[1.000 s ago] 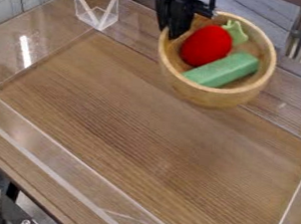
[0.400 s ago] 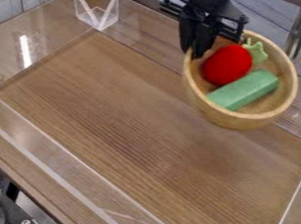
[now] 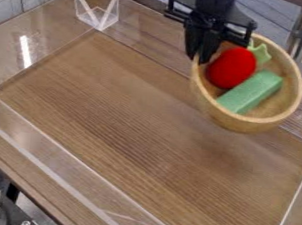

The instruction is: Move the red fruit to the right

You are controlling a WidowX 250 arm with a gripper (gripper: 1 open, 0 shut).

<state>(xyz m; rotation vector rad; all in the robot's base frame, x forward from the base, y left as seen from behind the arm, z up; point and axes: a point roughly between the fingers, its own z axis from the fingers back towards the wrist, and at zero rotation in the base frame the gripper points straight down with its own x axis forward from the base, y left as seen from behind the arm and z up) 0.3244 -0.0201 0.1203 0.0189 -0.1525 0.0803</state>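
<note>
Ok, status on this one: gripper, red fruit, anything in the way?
Gripper shut, tips down at the bowl's near-left rim. Red fruit inside the bowl, beside the green piece. Clear wall on the right, past the bowl.

Broad bare wooden tabletop (image 3: 138,133) lies open left of the wooden bowl (image 3: 254,114); clear plastic walls (image 3: 41,34) border it, blocking low sideways passage.

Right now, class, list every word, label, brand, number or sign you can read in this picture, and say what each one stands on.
None: no readable text shows anywhere.
The wooden bowl, the red fruit, the pale green piece, the gripper, the wooden tabletop and the clear walls carry no visible lettering or signs.
</note>
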